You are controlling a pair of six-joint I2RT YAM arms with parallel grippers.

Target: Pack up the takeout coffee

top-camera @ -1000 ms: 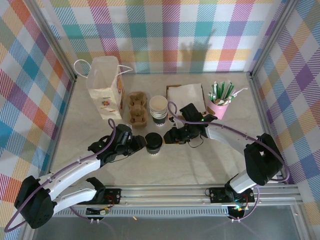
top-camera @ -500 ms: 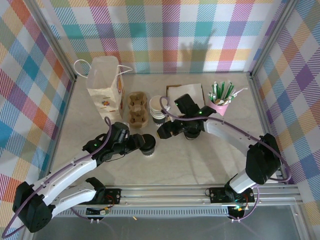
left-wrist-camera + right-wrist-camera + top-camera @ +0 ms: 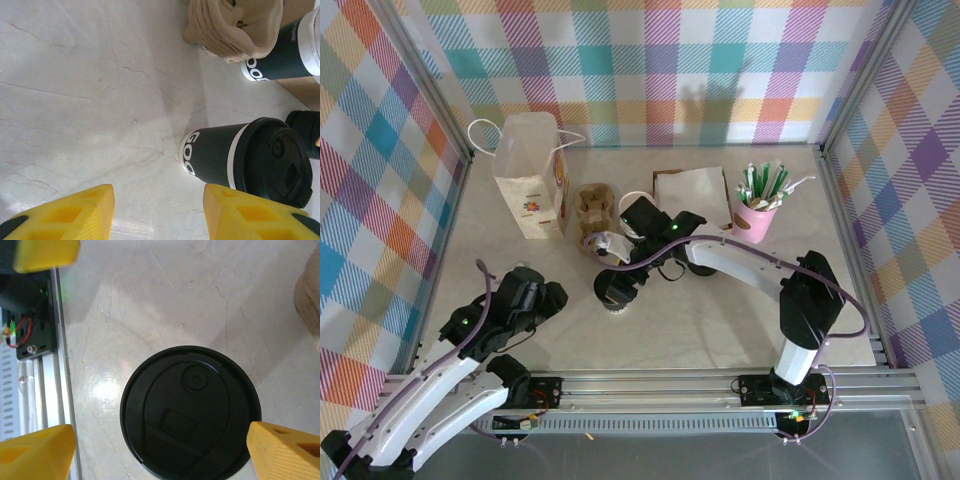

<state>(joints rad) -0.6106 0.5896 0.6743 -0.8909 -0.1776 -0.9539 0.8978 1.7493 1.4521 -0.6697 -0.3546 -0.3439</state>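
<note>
Takeout coffee [image 3: 190, 412] stands upright on the table [image 3: 165, 295] near the cardboard carrier [image 3: 235, 25], long axis vertical, black lid uppermost (print visible on its side). Right gripper [image 3: 160, 452] hovers directly above, jaws spread wide, gripping nothing. Left gripper [image 3: 160, 215] sits nearby, jaws parted, empty.

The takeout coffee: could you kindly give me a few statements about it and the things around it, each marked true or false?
1. The takeout coffee stands upright on the table with its black lid on. True.
2. The left pincer grips the cup. False: it is open and empty, apart from the cup.
3. The right pincer is open over the lid. True.
4. The paper bag lies flat. False: it stands upright.
</note>
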